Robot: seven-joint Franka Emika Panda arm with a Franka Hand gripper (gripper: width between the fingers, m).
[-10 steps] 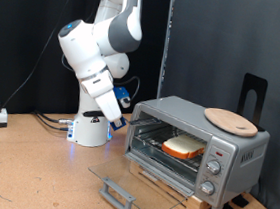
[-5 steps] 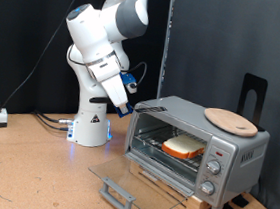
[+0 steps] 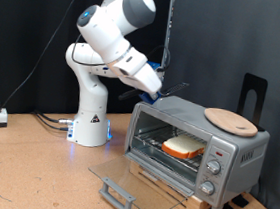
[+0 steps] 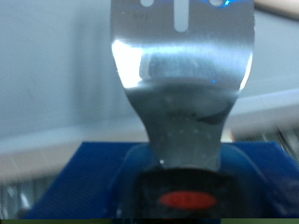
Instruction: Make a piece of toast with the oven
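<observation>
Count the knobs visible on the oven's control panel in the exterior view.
2, stacked vertically on the oven's panel at the exterior view's right: top knob, bottom knob. None appears hidden.

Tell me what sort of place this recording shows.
Probably a robotics lab bench, not a kitchen: a black backdrop curtain, loose cables on a brown tabletop, and the oven set up as a prop.

The oven (image 3: 198, 141) looks like brushed silver metal with a clear glass door (image 3: 132, 182). A pale wooden board (image 3: 230, 120) tops it. The spatula (image 4: 182, 79) is shiny, reflective metal.
</observation>
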